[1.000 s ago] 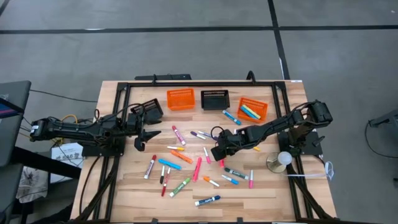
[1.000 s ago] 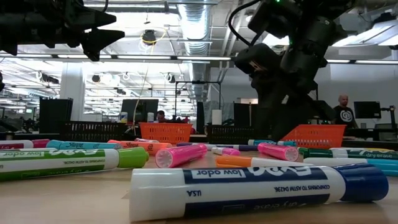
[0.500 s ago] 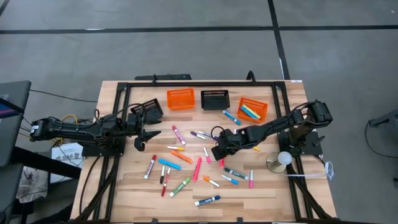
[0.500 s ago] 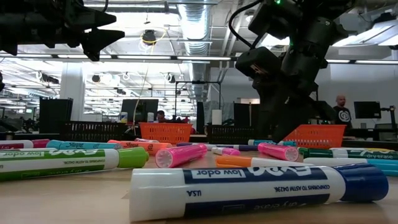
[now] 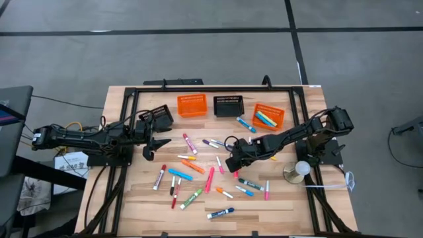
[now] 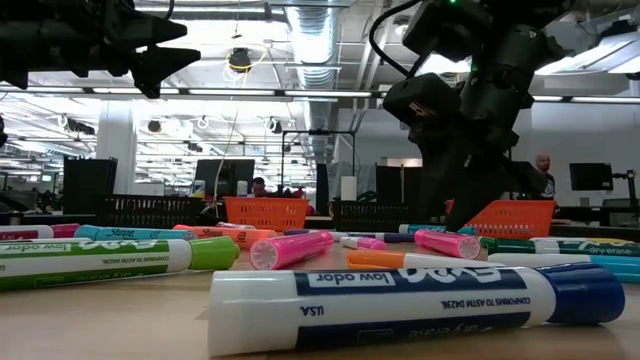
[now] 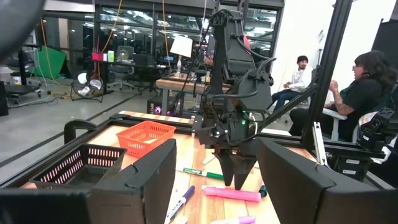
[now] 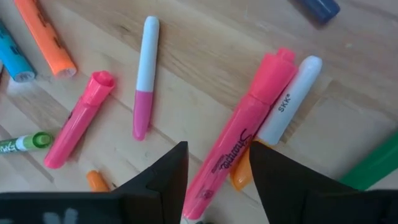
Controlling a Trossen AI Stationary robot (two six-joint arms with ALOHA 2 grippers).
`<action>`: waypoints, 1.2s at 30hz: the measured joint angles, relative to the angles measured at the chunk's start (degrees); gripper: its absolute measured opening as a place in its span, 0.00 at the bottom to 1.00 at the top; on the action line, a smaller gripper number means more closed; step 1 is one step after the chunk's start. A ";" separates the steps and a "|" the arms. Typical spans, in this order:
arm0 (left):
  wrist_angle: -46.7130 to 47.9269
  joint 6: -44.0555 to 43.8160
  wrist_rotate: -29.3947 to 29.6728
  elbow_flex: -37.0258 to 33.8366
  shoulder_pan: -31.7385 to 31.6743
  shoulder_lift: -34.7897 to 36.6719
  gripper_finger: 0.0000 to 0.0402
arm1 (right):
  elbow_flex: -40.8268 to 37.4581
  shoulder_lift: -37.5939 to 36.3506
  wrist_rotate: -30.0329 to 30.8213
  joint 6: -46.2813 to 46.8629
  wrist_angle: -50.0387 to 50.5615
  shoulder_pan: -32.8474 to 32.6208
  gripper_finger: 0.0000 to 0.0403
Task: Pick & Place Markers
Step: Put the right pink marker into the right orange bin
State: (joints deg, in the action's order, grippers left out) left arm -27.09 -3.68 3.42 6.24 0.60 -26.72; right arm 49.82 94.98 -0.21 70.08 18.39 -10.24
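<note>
Several markers lie flat and scattered on the wooden table (image 5: 132, 198), among them a pink one (image 5: 210, 178), an orange one (image 5: 193, 166) and a blue-capped one (image 5: 220, 213). My right gripper (image 5: 232, 164) is open and points down over the table's middle. In the right wrist view its fingers (image 8: 163, 179) stand on either side of a pink highlighter (image 8: 242, 140), which lies beside a white and orange marker (image 8: 285, 102). I cannot tell whether the fingers touch it. My left gripper (image 5: 153, 147) is open and empty, above the table's left part.
Along the far side stand an orange basket (image 5: 192, 104), a black basket (image 5: 228, 106) and an orange basket (image 5: 269, 116) that holds a few markers; another black basket (image 5: 158, 116) is by my left arm. A round metal stand (image 5: 295, 172) is at the right.
My right gripper has stayed roughly in place, still open. The markers lie as before.
</note>
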 joint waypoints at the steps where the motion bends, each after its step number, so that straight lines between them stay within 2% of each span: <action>1: -0.01 -0.01 -0.01 0.00 0.00 -0.01 0.55 | 0.00 0.00 0.00 0.00 -0.04 0.00 0.43; 6: 0.00 0.00 -0.02 0.00 0.00 -0.02 0.55 | 0.02 -0.01 0.09 0.42 -1.46 0.00 0.49; 11: 0.00 0.00 0.00 0.00 0.00 -0.02 0.55 | 0.07 0.94 -0.13 0.72 -1.62 0.02 0.51; 19: -0.15 0.00 0.00 0.00 0.00 -0.45 0.55 | 0.14 5.25 -3.40 1.47 -4.28 0.04 0.48; 31: -0.31 0.00 0.00 0.00 0.00 -1.11 0.55 | 0.24 5.57 -3.30 -0.04 -3.17 -0.17 0.43; 36: -0.33 0.00 0.00 0.00 0.00 -1.09 0.55 | 3.17 5.94 -3.27 -2.98 1.12 -0.17 0.41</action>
State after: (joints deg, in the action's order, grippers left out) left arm -27.43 -3.68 3.42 6.24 0.60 -27.81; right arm 53.00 100.92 -3.48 67.11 19.51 -10.41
